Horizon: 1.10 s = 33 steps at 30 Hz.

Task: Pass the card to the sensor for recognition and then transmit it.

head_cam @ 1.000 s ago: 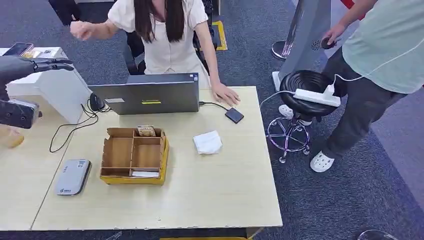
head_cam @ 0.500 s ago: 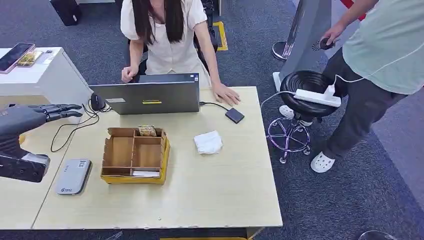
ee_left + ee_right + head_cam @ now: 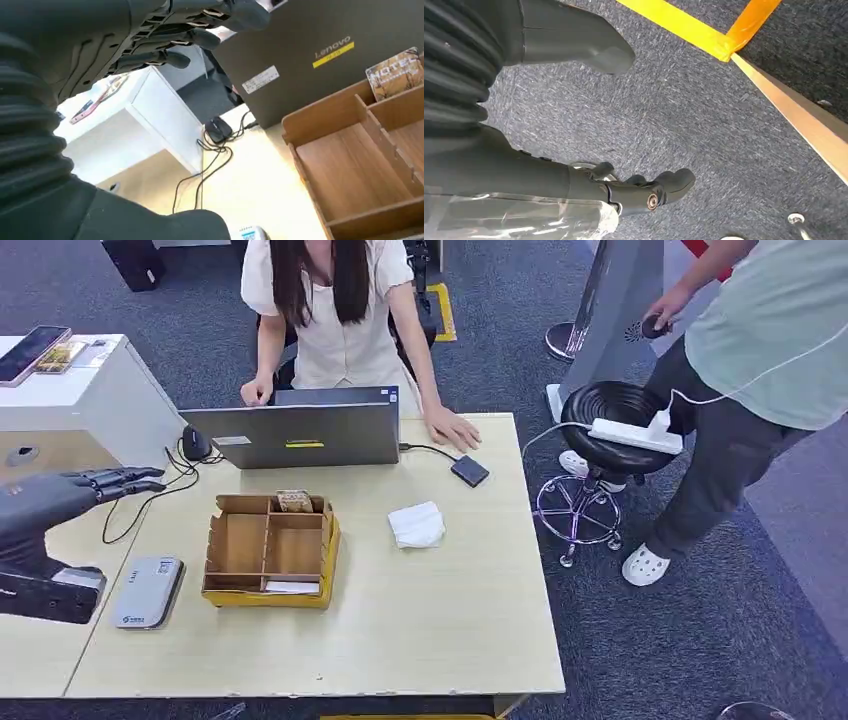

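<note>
Card duty, at reach stage by the look of it. Printed hotel card (image 3: 293, 501) stands on edge in the middle rear compartment of the cardboard organiser (image 3: 225, 540), just in front of the laptop (image 3: 300, 435). Shows its printed face to the robot, with the long edge running across, parallel to the laptop's back. Pokes up above the divider, so seems pinchable from above. Appears again in the left wrist view (image 3: 397, 72), at the far corner of the tray.

Lies to the right of the left hand (image 3: 95, 485) and a little farther out, with the organiser's near wall between. Left hand hovers over the left end of the surface (image 3: 430, 610), fingers (image 3: 170, 59) stretched straight and close side by side, aimed across toward the laptop and tray, gripping nothing. Clearly the nearer hand.

Right hand (image 3: 624, 192) hangs low over grey carpet beside a yellow floor stripe, thumb well off the fingers, carrying nothing.

Grey card reader (image 3: 147, 592), presumably the sensor, lies flat just left of the organiser and close by the left forearm, long axis running front to back.

White slip (image 3: 290, 587) lies flat in the front compartment; cannot tell whether another card. Seated person's hand (image 3: 452, 428) rests on the far edge.
</note>
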{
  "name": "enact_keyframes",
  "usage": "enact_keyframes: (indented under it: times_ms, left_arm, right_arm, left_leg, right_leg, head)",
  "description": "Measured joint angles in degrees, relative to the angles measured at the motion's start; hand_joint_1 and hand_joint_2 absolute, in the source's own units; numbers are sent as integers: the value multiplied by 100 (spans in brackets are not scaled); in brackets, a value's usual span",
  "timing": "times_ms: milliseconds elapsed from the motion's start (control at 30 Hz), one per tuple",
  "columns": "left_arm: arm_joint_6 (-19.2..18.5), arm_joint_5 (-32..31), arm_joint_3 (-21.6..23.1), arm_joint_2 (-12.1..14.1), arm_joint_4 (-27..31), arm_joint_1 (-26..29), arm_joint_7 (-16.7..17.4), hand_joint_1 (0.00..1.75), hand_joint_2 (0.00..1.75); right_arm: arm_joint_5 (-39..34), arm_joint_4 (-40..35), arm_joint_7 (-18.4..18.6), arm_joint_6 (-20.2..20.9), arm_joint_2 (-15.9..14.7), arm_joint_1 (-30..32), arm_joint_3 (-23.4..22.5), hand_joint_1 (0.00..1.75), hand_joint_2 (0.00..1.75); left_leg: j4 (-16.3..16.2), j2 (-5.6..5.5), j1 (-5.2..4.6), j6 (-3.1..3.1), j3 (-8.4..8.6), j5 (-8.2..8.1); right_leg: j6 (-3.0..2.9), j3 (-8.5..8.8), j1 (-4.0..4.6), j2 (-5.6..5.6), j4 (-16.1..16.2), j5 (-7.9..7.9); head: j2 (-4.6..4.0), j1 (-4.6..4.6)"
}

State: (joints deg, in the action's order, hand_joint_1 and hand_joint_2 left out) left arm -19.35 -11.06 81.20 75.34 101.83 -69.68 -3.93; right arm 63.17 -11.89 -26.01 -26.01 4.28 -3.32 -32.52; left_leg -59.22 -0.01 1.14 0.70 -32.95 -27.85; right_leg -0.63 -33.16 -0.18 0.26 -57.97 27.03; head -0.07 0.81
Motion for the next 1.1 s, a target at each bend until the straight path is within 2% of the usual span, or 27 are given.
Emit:
enact_keyframes:
  times_ms: [200, 433, 567, 833, 900, 1000, 1100]
  left_arm:
    - [453, -110, -31, 7, -7, 446, 2, 0, 175]
    - [608, -114, -114, 7, -44, 826, 18, 0, 175]
    - [775, -142, -324, -48, -157, 1291, -4, 0, 175]
    - [842, -783, -1629, -360, -394, 2877, -61, 0, 175]
    - [982, -1151, -2012, -536, -477, 3309, 90, 0, 175]
    - [997, -1897, -2696, -902, -642, 3989, 181, 0, 175]
    - [925, -2094, -3179, -1139, -717, 4401, 188, 0, 175]
  right_arm:
    - [-9, 0, -11, 0, 0, 1, 2, 0, 175]
    - [4, -2, -22, 4, 0, 0, 2, 0, 175]
    - [42, -2, -24, 4, 0, -8, 2, 0, 175]
    - [61, -2, -2, 4, -2, -34, 4, 0, 175]
    - [39, -2, 9, 0, -2, -31, 4, 0, 175]
    - [15, -2, 37, -6, -2, -27, 4, 0, 175]
    - [9, -2, 39, -18, -2, -26, 4, 0, 175]
  left_leg:
    - [0, 2, -2, 0, 1, 0]
    - [0, 2, -1, 0, 1, 0]
    - [0, 4, -2, 0, 2, 0]
    - [0, 7, -2, 0, 1, 0]
    - [-1, 7, -6, 0, 3, 0]
    - [-1, 8, -5, 0, 2, 0]
    - [-1, 15, -4, -1, 1, -1]
  right_leg:
    - [0, -2, -1, 2, 1, 0]
    - [0, -3, -1, 3, 1, 0]
    - [0, -5, -1, 6, 2, 0]
    - [0, -9, -1, 11, 2, 0]
    - [0, -9, -4, 11, 3, 0]
    - [0, -10, -3, 12, 3, 0]
    - [0, -10, -3, 19, 3, -1]
  head:
    - [2, -4]
    - [2, -6]
    - [2, -4]
    - [2, -7]
    - [2, -4]
    - [2, 0]
    - [2, -4]
